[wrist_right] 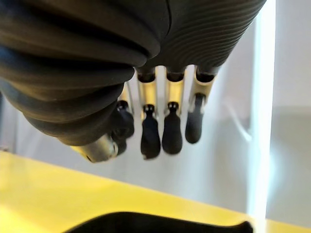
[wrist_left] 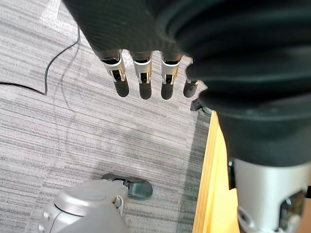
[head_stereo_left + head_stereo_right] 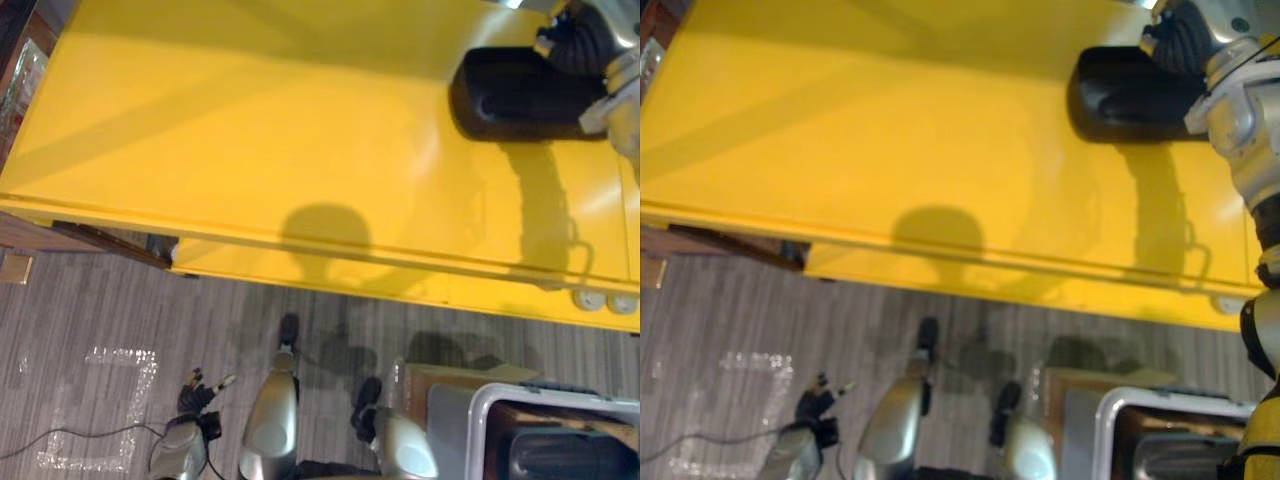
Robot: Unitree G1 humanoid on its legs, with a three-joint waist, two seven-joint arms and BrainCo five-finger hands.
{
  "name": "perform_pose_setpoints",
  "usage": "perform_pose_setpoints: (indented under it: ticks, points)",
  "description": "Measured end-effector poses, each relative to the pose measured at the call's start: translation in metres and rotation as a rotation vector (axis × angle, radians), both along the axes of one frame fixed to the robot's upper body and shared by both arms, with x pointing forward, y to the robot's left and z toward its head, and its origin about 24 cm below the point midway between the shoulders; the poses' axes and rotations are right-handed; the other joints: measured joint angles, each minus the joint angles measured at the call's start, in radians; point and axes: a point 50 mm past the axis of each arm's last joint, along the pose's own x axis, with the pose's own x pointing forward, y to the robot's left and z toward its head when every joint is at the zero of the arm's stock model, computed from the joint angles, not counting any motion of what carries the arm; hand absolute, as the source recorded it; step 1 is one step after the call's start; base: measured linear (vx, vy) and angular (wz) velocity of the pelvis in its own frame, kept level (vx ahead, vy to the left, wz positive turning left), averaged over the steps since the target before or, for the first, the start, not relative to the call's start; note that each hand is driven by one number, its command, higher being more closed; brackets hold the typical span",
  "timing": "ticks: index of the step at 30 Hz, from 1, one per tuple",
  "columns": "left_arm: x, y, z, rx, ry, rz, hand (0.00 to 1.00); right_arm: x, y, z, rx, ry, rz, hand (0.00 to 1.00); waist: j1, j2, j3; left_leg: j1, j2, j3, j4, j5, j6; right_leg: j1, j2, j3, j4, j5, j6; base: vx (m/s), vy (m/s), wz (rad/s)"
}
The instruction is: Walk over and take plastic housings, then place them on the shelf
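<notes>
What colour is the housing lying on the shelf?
The housing is black, on the yellow shelf; clearest in the left eye view.

Black housing [image 3: 510, 95] — yellow shelf [image 3: 250, 130] — grey streaked floor [image 3: 100, 310]

Lettering, labels, numbers, brands: none legible from where I stand. Yellow shelf [image 3: 250, 130]: plain painted surface, no print to be read. Black plastic housing [image 3: 510, 95] lying on it: no marking that can be made out. Grey floor [image 3: 60, 320]: one pale taped outline [image 3: 148, 390], a floor marking without characters.
</notes>
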Motion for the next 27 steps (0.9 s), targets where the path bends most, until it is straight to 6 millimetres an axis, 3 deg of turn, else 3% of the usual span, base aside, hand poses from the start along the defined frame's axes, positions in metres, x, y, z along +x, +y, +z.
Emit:
perform_pose_setpoints:
  ticks: [3,6,11,15,27]
  points:
    - [0.000,0.001,0.000,0.002,0.000,0.001,0.00,-0.004,0.009,-0.002,-0.047,0.031,0.058,0.00,0.000,-0.007,-0.002,-0.007,0.001,0.000,0.000,0.000,0.000,-0.003,0.001,0.000,-0.006,0.003,0.000,0.00,0.000,0.00]
    - [0.000,0.006,0.002,0.013,0.000,-0.003,0.00,-0.001,0.012,-0.016,-0.087,0.112,0.070,0.00,0.003,-0.023,-0.002,-0.008,0.001,0.001,0.000,0.003,-0.001,-0.004,0.002,0.000,-0.007,0.003,0.000,0.01,-0.009,0.00]
    - [0.000,0.010,0.003,0.025,0.002,-0.003,0.00,0.004,0.012,-0.036,-0.128,0.268,0.042,0.00,0.015,-0.024,-0.002,-0.007,0.001,0.002,0.000,0.003,-0.002,-0.004,0.002,0.002,-0.007,0.003,0.000,0.00,0.000,0.00]
    - [0.000,0.010,0.003,0.025,0.004,-0.006,0.00,0.007,0.006,-0.041,-0.036,0.410,0.018,0.00,0.027,-0.027,-0.003,-0.003,0.002,0.003,0.000,-0.003,-0.002,-0.001,0.002,0.003,-0.005,0.002,-0.001,0.00,0.000,0.00]
    - [-0.001,0.010,0.002,0.019,0.011,-0.029,0.00,0.016,-0.001,-0.066,0.020,0.736,-0.036,0.00,0.045,-0.042,-0.013,0.004,-0.003,0.003,0.000,-0.003,-0.002,0.001,-0.004,0.003,0.006,0.000,-0.002,0.00,0.000,0.00]
